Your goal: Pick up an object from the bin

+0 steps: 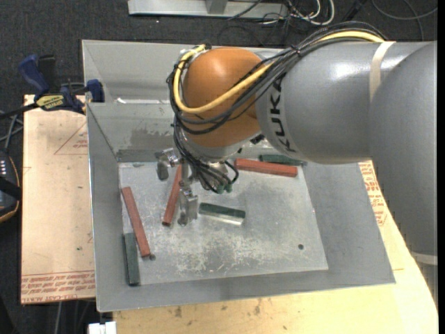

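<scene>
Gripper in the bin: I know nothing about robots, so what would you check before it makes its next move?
1. Gripper is down at the middle red stick: ok.
2. Firm hold on that stick: cannot tell.
3. Room around it: not ok. The dark green stick lies close by, toward the view's right, and might get nudged.
4. Left red stick and left green stick lie well apart from the gripper: ok.
5. Gripper is away from the bin walls: ok.
</scene>
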Controlling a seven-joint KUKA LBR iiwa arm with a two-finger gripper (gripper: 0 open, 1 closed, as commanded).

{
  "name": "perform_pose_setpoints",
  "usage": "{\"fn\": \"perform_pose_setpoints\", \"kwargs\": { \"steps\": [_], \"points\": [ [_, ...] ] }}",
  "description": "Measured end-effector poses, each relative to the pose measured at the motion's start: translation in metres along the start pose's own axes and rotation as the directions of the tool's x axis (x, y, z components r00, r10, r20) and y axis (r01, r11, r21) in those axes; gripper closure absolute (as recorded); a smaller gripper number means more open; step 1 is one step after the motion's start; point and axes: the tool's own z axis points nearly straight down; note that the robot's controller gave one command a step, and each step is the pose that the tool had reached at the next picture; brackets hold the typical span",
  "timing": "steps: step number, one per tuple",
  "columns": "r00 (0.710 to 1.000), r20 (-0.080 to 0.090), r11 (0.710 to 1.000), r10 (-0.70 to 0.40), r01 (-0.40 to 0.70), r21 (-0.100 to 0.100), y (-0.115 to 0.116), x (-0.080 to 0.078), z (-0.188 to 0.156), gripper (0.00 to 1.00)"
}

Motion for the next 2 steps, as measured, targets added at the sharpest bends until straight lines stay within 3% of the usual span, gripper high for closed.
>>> {"fn": "perform_pose_setpoints", "kwargs": {
  "steps": [1, 2],
  "points": [
    [1.0, -0.008, 1.0, -0.007, 0.007, 0.004, -0.023, 0.009, 0.063, 0.0],
    [0.995, -0.01, 0.995, -0.1, 0.1, 0.002, -0.04, -0.038, 0.111, 1.0]
  ]
}}
